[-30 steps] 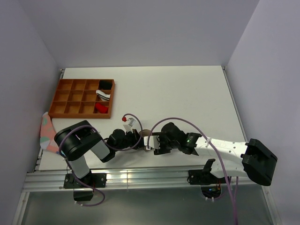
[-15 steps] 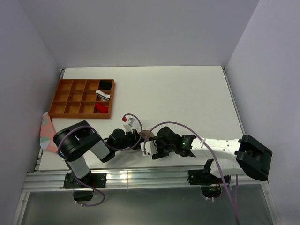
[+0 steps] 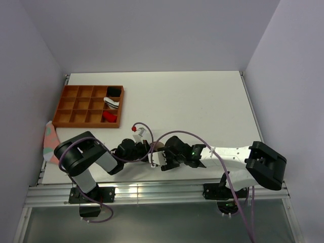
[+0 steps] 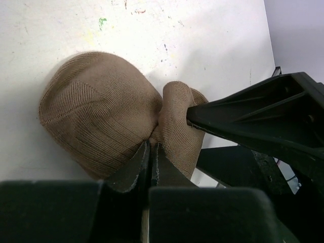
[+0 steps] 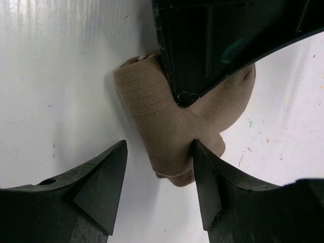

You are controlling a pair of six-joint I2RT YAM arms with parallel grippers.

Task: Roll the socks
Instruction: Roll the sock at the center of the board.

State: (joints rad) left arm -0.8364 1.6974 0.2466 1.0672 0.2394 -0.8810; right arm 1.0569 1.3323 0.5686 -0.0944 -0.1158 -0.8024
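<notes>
A tan-brown sock point(image 4: 96, 121) lies bunched on the white table near the front edge, one end curled into a thick roll point(image 5: 162, 121). My left gripper point(image 4: 151, 146) is shut on a fold in the sock's middle. My right gripper point(image 5: 159, 143) is open and straddles the end of the roll. Its right finger point(image 5: 207, 172) touches the fabric and its left finger point(image 5: 109, 172) stands clear of it. In the top view the two grippers meet at the sock point(image 3: 158, 146), left gripper point(image 3: 146, 149) against right gripper point(image 3: 155, 158). No striped cuff shows.
A brown compartment tray point(image 3: 71, 109) stands at the back left, holding a black bundle, a black-and-white bundle and a red bundle point(image 3: 109, 117). A pink and green sock point(image 3: 50, 142) hangs over the table's left edge. The front rail runs just in front of both arms.
My right gripper has slid left along the front edge until its fingers straddle the sock's rolled end. The left gripper has kept its pinch and its place.
</notes>
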